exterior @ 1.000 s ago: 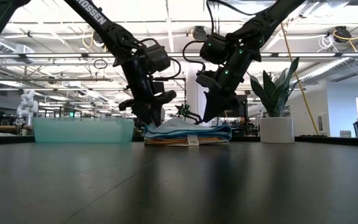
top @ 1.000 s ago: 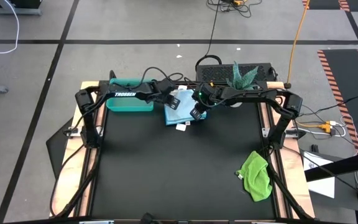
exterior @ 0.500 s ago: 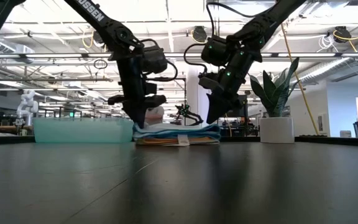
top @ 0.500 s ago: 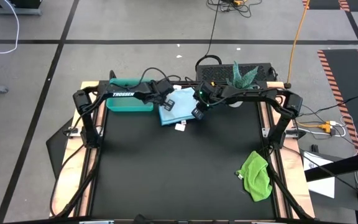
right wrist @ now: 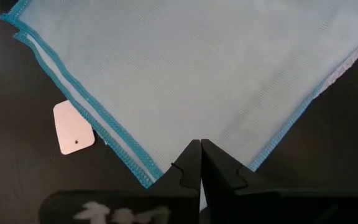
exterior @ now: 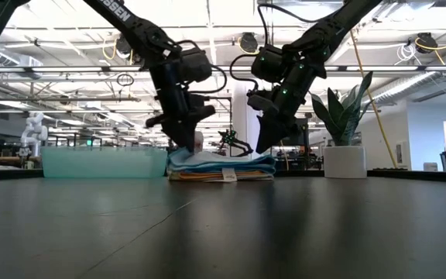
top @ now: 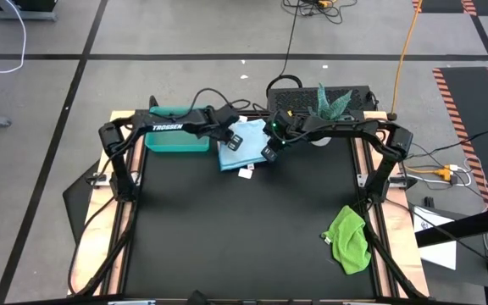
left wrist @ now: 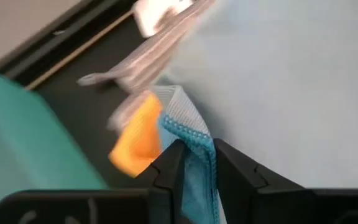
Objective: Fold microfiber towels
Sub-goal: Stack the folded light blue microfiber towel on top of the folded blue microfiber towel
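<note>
Two tools meet at the towel stack (top: 242, 152): left tool (left wrist: 194, 163) opens around its pale blue towel's (right wrist: 191, 68) corner, right tool (right wrist: 201, 163) closed on top.

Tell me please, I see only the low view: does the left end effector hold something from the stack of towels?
Observer: No. Its wrist view shows the left end effector opening around a corner of the pale blue towel, the top one of the stack.
Operator: And the right one?
Observer: The right end effector is shut with nothing in it. Its tips are at another corner of that towel.
Operator: Is any towel left unfolded?
Observer: From above, a green towel lies crumpled near the table's right edge, far from the stack.
</note>
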